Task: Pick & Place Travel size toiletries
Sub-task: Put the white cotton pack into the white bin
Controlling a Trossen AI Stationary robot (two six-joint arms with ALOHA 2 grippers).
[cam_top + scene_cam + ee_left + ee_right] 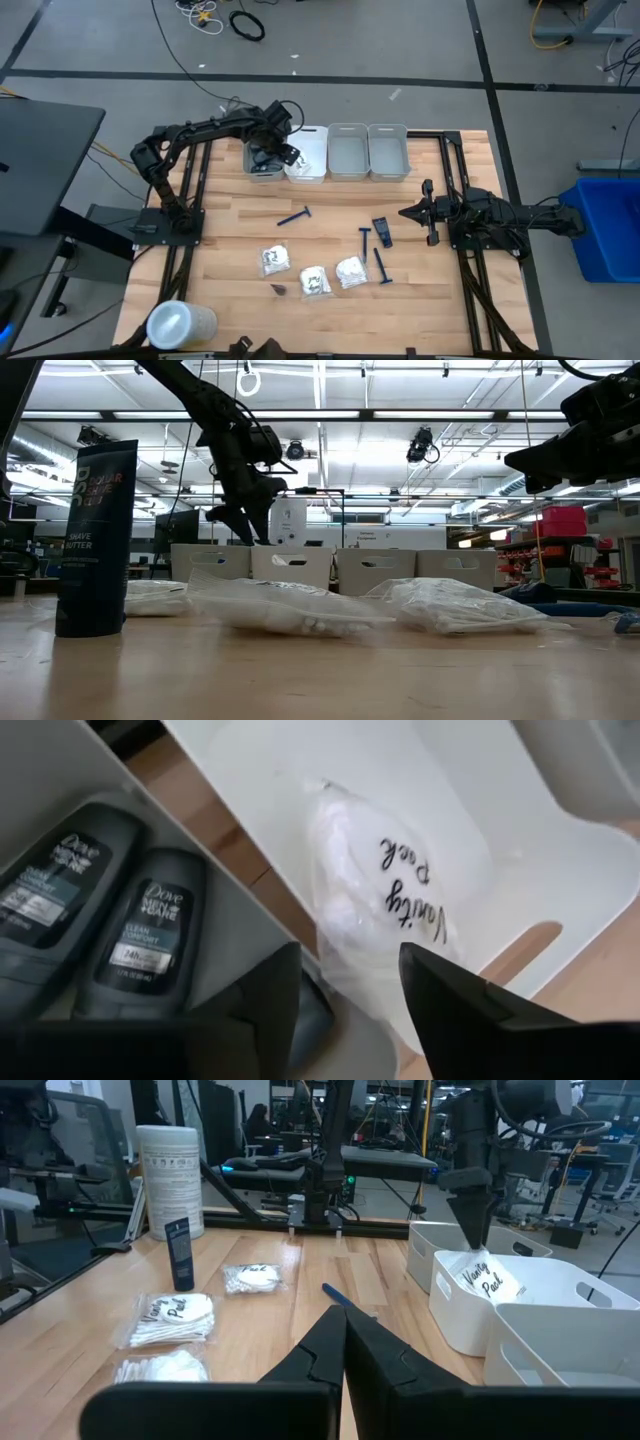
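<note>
The left tool (pixel 287 152), fingers parted and empty, hangs above the white bin (pixel 308 160), where a crinkly packet (pixel 385 910) lies. In the grey bin (pixel 262 166) beside it rest dark oval cases (pixel 145 935). The right tool (pixel 408 212), seemingly closed, waits well apart from the white bin, near a blue razor (pixel 365 238) on the surface (pixel 230 250).

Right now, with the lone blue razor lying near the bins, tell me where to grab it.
Grip the blue razor at mid-handle, coming straight down, with the fingers closing across the thin shaft. It lies flat and slanted on the table, its T-head at the end nearer the bins, so a sideways approach would probably find nothing to hold.
</note>
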